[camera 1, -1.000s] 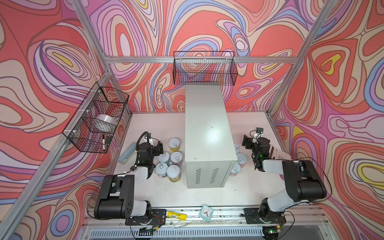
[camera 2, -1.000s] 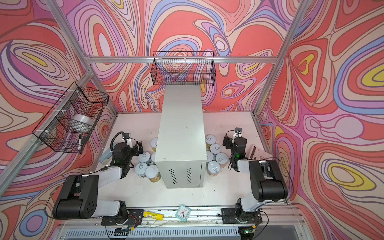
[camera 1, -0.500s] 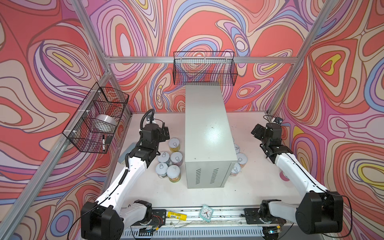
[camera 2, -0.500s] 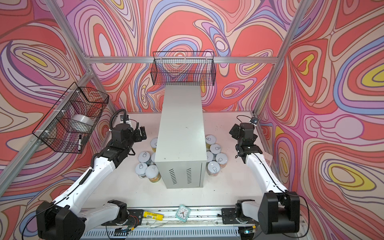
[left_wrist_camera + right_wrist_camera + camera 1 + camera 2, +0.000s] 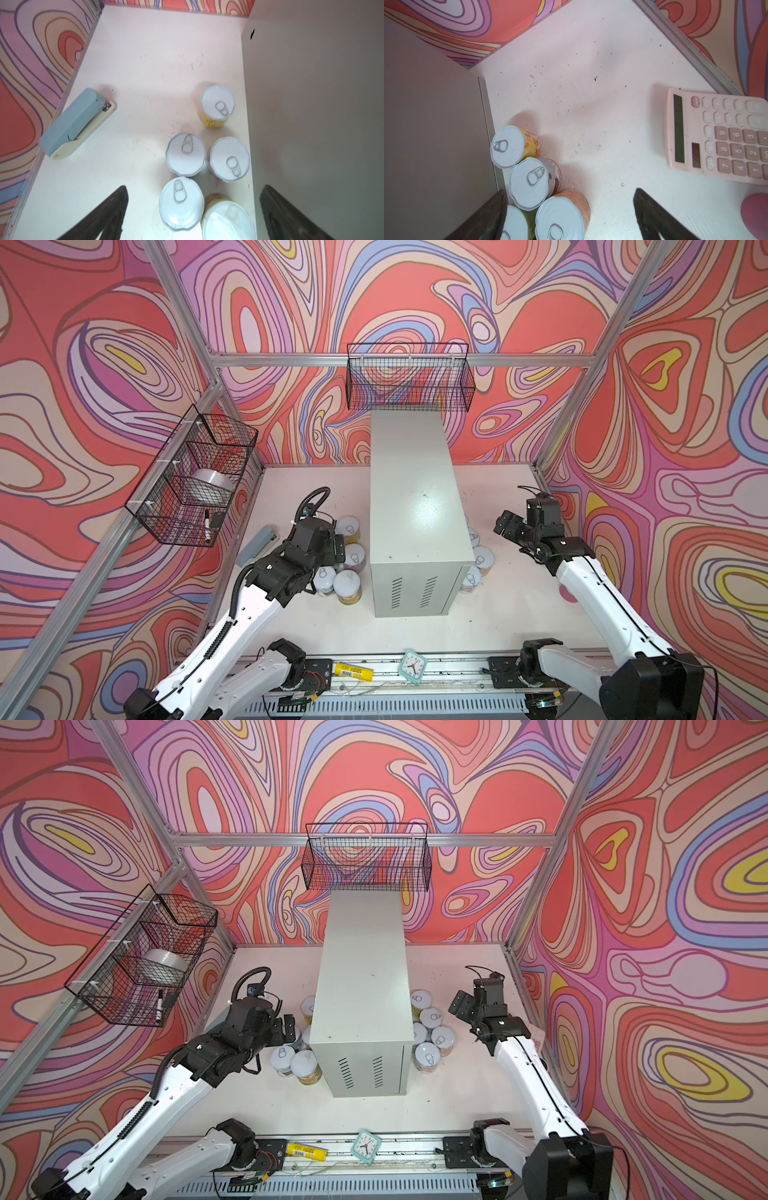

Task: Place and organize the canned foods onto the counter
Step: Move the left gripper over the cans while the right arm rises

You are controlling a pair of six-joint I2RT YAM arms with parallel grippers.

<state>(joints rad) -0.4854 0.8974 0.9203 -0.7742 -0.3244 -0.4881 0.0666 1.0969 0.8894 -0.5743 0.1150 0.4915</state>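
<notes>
A: Left gripper (image 5: 195, 188)?
B: Released, jaws spread fully wide, gripping nothing and touching nothing. Hangs above the cans (image 5: 186, 154) at the counter's (image 5: 415, 510) left side.
A: And the right gripper (image 5: 570, 191)?
B: Jaws parted just as wide, grasping nothing. Hovers over the cans at the counter's right side, clear of every lid.
A: How many at the left side?
B: Five in the left wrist view, all upright on the white table (image 5: 145, 62), right beside the counter's wall. Four bunched close together, plus a yellow can (image 5: 217, 102) standing a little apart, toward the counter's far end.
A: Right side?
B: Five cans (image 5: 432, 1017) in a top view, upright on the table too, huddled against the counter's wall. Only four inside the right wrist view.
A: Looks?
B: Short and round, with silvery-white lids and pull tabs. At the right side, labels in yellow, orange, green and white with brown print. At the left side, yellow and golden brown; the rest hidden under the lids.
A: The counter itself?
B: Tall pale grey-green box, glossy on top, two groups of slits on the near end.
A: Anything else nearby?
B: Blue stapler (image 5: 76, 122) lying farther out from the counter's left side than the cans. Pink calculator (image 5: 716, 135) well out from its right side.
</notes>
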